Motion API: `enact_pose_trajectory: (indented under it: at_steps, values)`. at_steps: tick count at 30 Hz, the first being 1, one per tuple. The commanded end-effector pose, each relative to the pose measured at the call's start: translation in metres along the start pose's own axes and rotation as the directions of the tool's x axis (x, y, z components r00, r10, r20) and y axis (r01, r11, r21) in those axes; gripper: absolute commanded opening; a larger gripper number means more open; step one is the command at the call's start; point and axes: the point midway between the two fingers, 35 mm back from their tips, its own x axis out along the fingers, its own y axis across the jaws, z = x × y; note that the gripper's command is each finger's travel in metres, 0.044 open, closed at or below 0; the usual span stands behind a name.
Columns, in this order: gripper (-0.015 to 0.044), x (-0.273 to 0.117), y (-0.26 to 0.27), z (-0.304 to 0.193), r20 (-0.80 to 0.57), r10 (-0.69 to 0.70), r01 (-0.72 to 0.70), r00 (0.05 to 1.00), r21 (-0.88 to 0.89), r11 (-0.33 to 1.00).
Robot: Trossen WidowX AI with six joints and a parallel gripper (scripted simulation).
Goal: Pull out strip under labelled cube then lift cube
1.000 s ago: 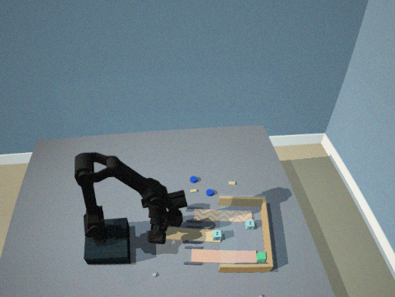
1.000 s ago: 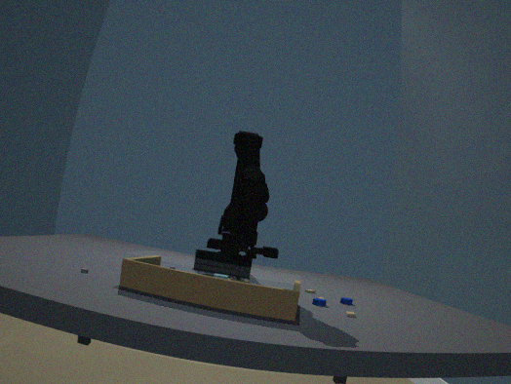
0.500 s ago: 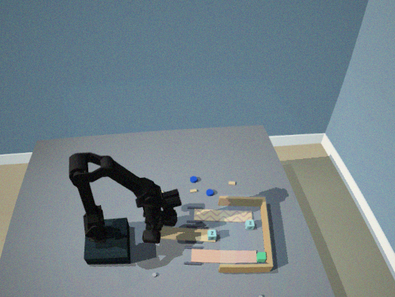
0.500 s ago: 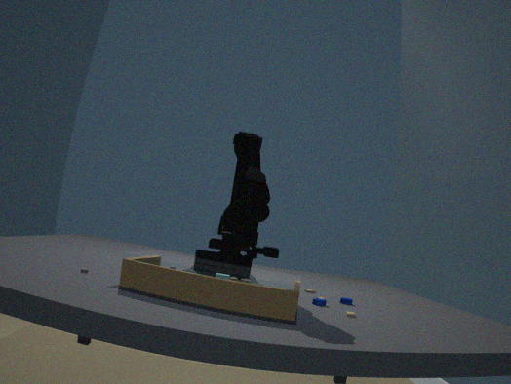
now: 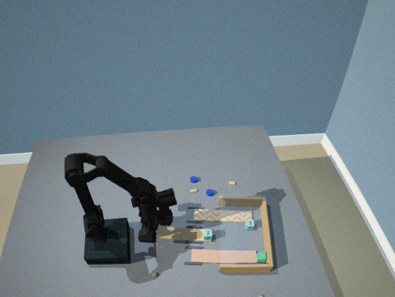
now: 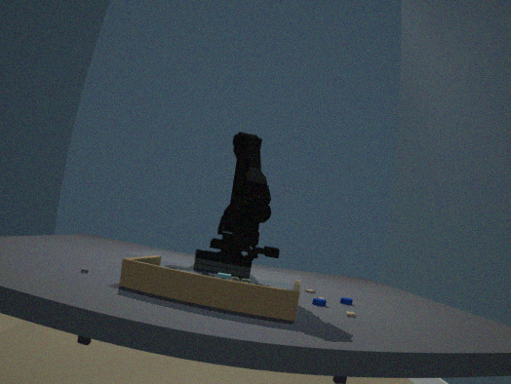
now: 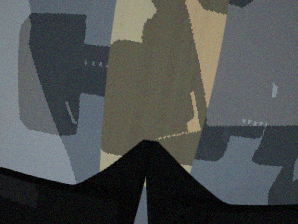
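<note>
The fingers (image 5: 147, 237) were clenched tight together with nothing visibly pinched between them, pointing down at the surface (image 5: 75, 158). In the wrist view their tips (image 7: 145, 145) met right at the near end of the tan, shadow-mottled strip (image 7: 149, 90); whether they pressed on it could not be told.

From the fingers, that strip (image 5: 181, 234) ran straight away toward the tan three-sided frame (image 5: 268, 226). The labelled cube (image 5: 207, 234) sat on the strip's far end, well apart from the fingers and just short of the frame's open mouth.

Beyond it and to one side of the fingers' line, a second pale cube (image 5: 249, 225) stood inside the frame, just beside the far end of a zigzag-patterned strip (image 5: 222, 215). To the other side lay a pink strip (image 5: 222, 256) with a green cube (image 5: 261, 257) on its far end, against the frame's corner.

Farther off past the zigzag strip lay two blue discs (image 5: 194, 179) and two small tan blocks (image 5: 232, 182).
</note>
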Motion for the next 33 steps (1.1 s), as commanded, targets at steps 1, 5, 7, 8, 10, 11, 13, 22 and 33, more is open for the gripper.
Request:
enact_pose_trajectory:
  at_steps: [1,5,7,8,10,11,13,22,33]
  values:
    - [0.0,0.006,-0.003,-0.011,-0.035,-0.007,0.007,0.999,0.002,1.0]
    - [0.0,0.006,-0.003,-0.011,-0.035,-0.007,0.007,0.999,0.002,1.0]
    - [0.0,0.006,-0.003,-0.011,-0.035,-0.007,0.007,0.999,0.002,1.0]
    - [0.0,0.006,-0.003,-0.011,-0.035,-0.007,0.007,0.999,0.002,1.0]
    - [0.0,0.006,-0.003,-0.011,-0.035,-0.007,0.007,0.999,0.002,1.0]
    - [0.0,0.006,-0.003,-0.011,-0.035,-0.007,0.007,0.999,0.002,1.0]
    - [0.0,0.006,-0.003,-0.011,-0.035,-0.007,0.007,0.999,0.002,1.0]
    - [0.0,0.006,-0.003,-0.011,-0.035,-0.007,0.007,0.999,0.002,1.0]
    - [0.0,-0.009,0.0,-0.001,-0.009,-0.002,0.002,1.0,0.0,1.0]
